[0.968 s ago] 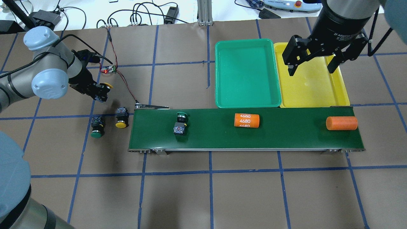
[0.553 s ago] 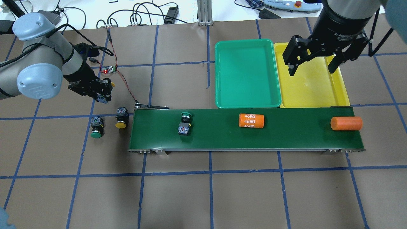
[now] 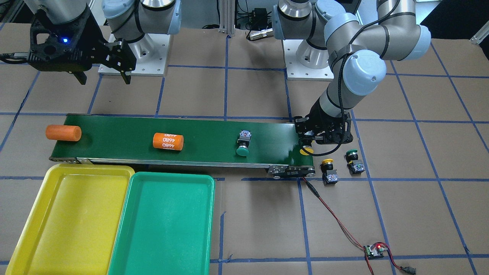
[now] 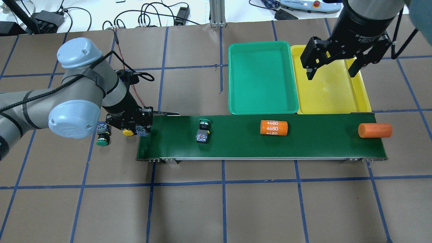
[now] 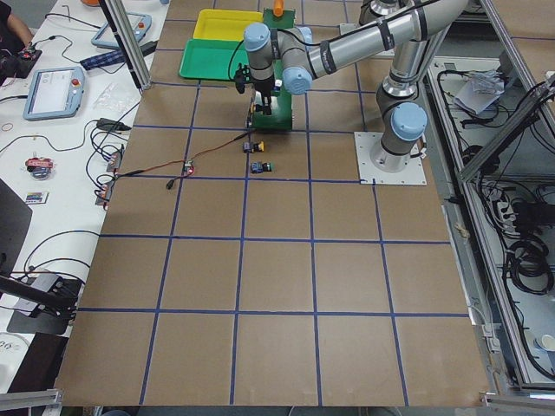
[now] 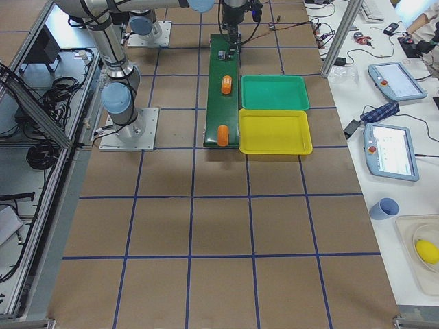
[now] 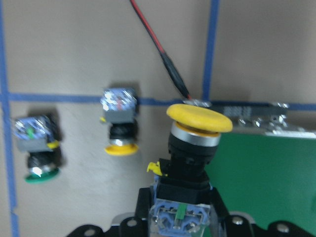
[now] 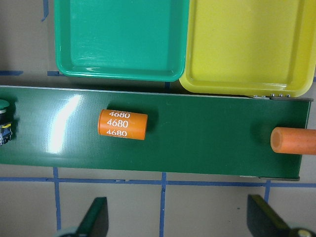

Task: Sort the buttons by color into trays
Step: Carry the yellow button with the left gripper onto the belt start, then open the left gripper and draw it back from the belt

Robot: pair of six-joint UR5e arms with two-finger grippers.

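- My left gripper [image 4: 136, 125] is clamped on the held yellow button [image 7: 190, 148] at the conveyor belt's [image 4: 320, 141] end.
- The loose yellow button [image 7: 120, 123] and the loose green button [image 4: 102, 135] sit at its 9 o'clock.
- The belt green button [image 4: 202, 131] lies at 3 o'clock.
- My right gripper [image 4: 331, 74] hangs wide open and empty over the conveyor belt, with the green tray [image 4: 263, 108] at its 9 o'clock.

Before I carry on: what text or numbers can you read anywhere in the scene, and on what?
"4680", printed three times in white, on one orange cylinder.
"2F Adaptive", white, on the black body of the right gripper; the rest is too small to read.
Markings on the yellow-capped button in the left gripper: too blurred to read.
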